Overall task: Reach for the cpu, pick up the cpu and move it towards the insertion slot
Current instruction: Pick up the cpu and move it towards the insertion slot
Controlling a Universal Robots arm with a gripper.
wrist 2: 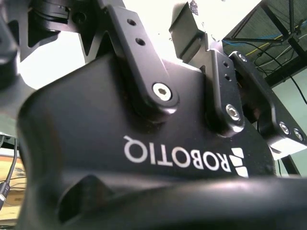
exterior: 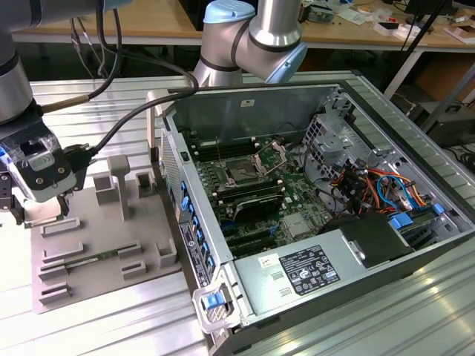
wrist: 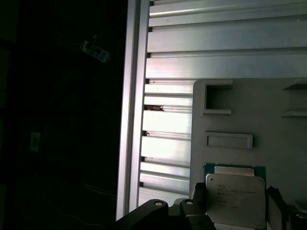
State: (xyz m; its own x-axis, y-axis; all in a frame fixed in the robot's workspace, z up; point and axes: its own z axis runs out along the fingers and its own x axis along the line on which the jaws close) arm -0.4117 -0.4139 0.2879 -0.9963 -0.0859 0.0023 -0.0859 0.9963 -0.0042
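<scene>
Robotics lab or workshop, for sure.
Cluttered wooden workbenches [exterior: 148,22] along the back, a ribbed aluminium table [exterior: 111,326], an opened-up PC case [exterior: 245,111] on it beside a grey fixture tray [exterior: 96,259], and a robot arm [exterior: 260,37] over it.

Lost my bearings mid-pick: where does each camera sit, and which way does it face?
Exterior view: set apart, high, looking down on tray, open case and slot; arm and claw show, claw over the tray at the exterior view's left.
First wrist view: at the wrist, facing down onto cpu and tray; claw links show.
Second wrist view: at the wrist, facing the claw's black body.
Shared: tray, in exterior and first wrist views.
</scene>
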